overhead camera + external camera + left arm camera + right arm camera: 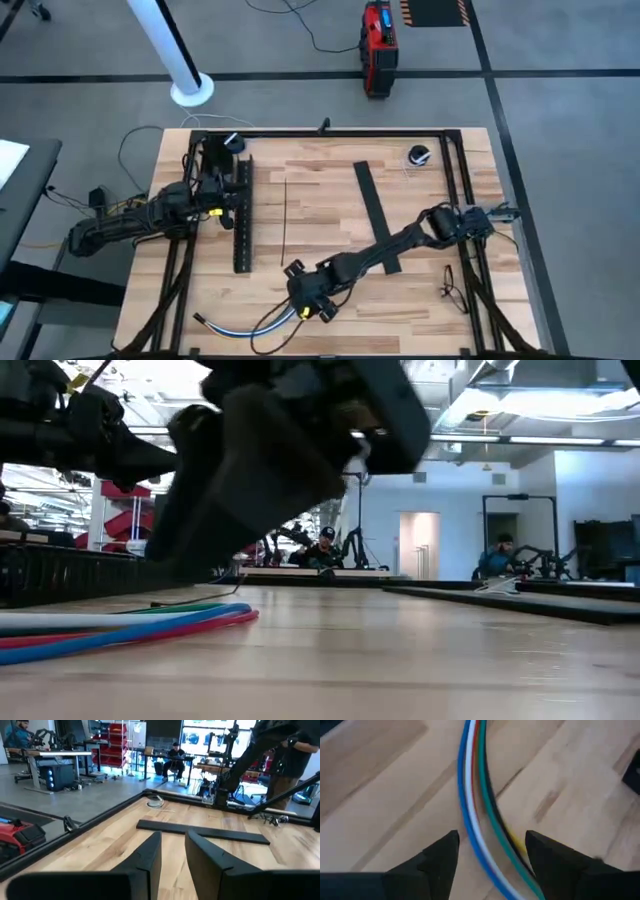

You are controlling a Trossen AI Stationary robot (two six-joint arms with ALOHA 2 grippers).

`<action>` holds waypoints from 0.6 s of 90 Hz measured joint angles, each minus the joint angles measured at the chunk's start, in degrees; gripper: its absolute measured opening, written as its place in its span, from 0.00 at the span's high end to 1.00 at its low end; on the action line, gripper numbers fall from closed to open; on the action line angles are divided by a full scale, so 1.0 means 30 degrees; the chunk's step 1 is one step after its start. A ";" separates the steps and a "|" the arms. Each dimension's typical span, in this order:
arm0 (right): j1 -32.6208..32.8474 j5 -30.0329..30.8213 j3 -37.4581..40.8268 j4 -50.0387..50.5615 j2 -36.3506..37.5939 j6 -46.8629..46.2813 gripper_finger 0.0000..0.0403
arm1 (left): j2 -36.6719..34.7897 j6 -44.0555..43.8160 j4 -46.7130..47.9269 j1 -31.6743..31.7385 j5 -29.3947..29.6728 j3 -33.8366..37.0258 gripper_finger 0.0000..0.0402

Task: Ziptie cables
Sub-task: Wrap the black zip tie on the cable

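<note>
The bundle of thin blue, white, red and green cables point(477, 815) lies flat on the wooden table point(320, 215) at its near edge, left of centre. My right gripper point(492, 851) hangs just above it, fingers spread wide with the wires running between them, nothing held. I should drop straight down and gather every strand before closing. My left gripper point(172, 857), parted and empty, waits far left by the long black slotted plastic channel point(242, 215).
</note>
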State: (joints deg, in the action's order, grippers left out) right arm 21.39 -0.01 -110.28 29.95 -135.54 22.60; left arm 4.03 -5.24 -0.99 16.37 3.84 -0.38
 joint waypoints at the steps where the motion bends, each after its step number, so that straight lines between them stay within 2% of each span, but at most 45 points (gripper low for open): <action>1: 0.0000 -0.0002 -0.0107 0.0003 -0.0086 0.0001 0.44 | 0.0041 0.0001 -0.0001 0.0000 -0.0002 0.0003 0.80; 20: -0.0039 -0.0386 -0.1415 0.0084 -0.1732 0.0083 0.44 | 0.0499 -0.0022 0.0005 -0.0003 -0.0009 0.0000 0.80; 37: -0.0334 -0.0529 -0.1947 0.0101 -0.2108 -0.0286 0.45 | 0.0505 -0.0042 -0.0001 -0.0002 -0.0016 0.0000 0.80; 45: -0.0686 -0.0925 -0.1947 0.0169 -0.2108 -0.1334 0.49 | 0.0505 -0.0042 -0.0001 -0.0003 -0.0011 0.0000 0.80; 54: -0.1132 -0.2685 -0.1932 0.0566 -0.2118 -0.1976 0.58 | 0.0505 -0.0042 0.0002 -0.0003 -0.0009 0.0000 0.80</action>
State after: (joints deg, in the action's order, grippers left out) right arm 17.99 -8.07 -116.07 31.65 -141.89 16.68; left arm 5.54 -5.37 -0.98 16.36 3.81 -0.38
